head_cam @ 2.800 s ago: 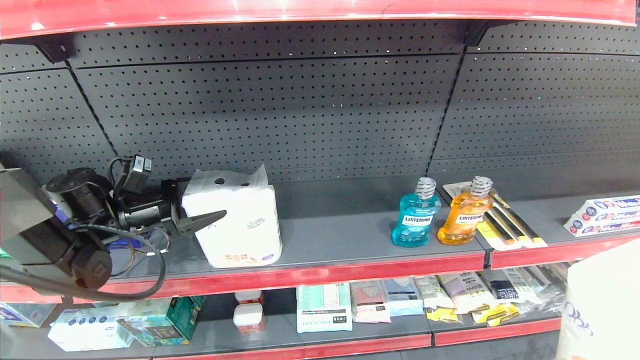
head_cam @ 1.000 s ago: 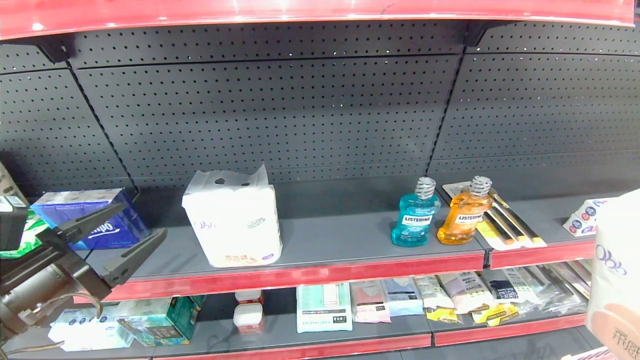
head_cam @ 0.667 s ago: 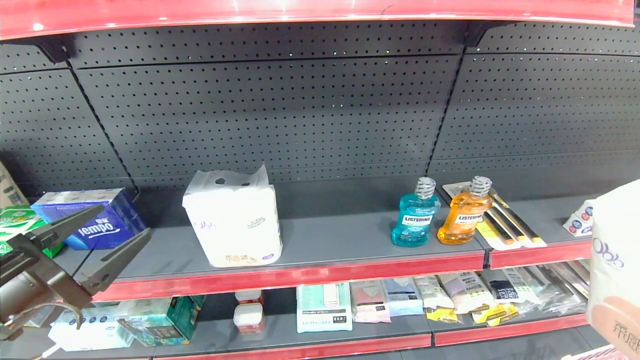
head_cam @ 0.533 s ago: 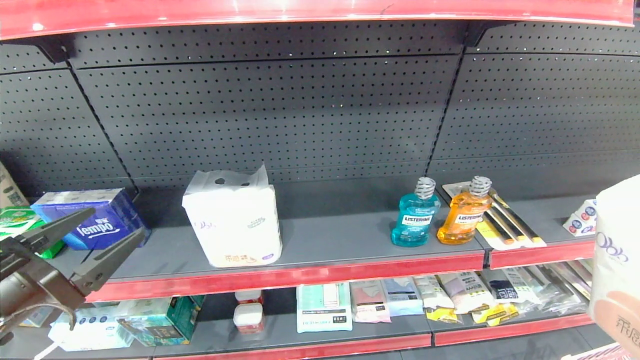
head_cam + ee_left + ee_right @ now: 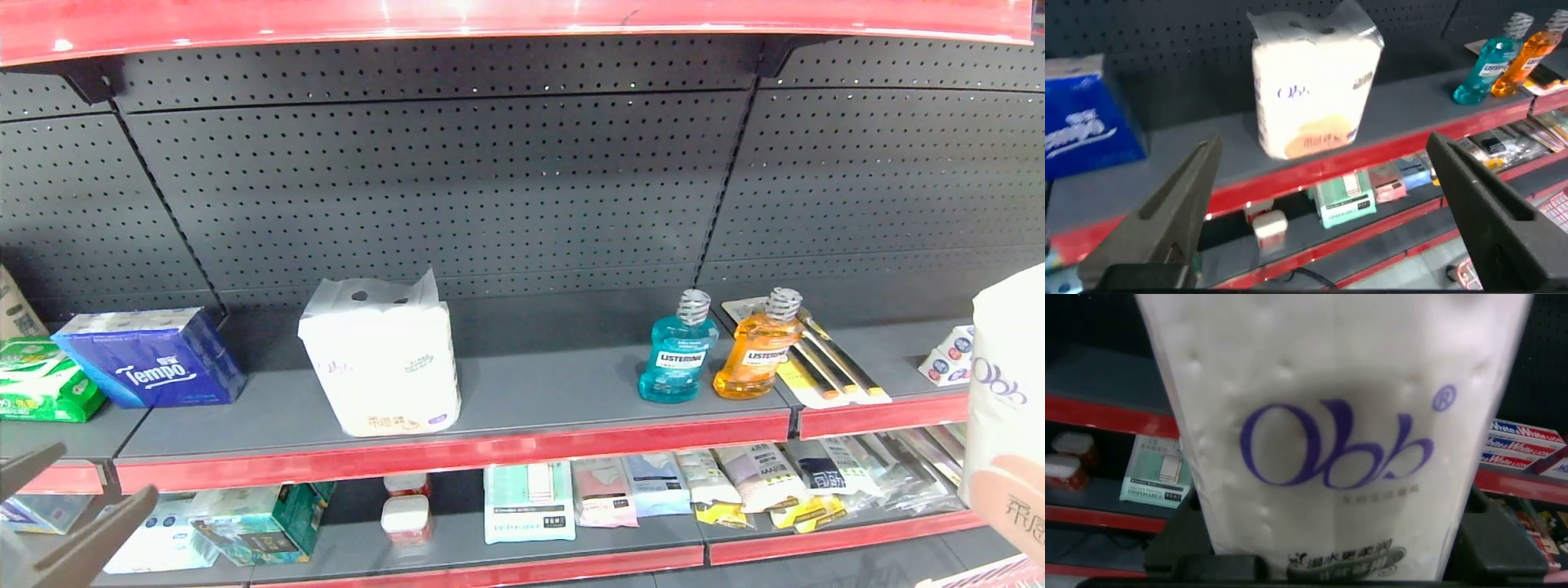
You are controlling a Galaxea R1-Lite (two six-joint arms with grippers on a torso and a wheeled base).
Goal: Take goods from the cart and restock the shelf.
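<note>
My right claw (image 5: 1339,547) grips a white pack of paper rolls (image 5: 1331,416), one finger on each side, and holds it up in front of the right end of the shelf (image 5: 539,384). A matching white pack (image 5: 384,359) stands upright on that shelf, between a blue tissue box (image 5: 151,355) and a teal mouthwash bottle (image 5: 678,351), with an orange mouthwash bottle (image 5: 755,347) just beside it. My left claw (image 5: 73,506) hangs low at the left, spread wide, holding nothing.

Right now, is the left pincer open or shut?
The left pincer is open: its fingers stand wide apart, nothing between them, and the white paper pack on the shelf shows through the gap.
</note>
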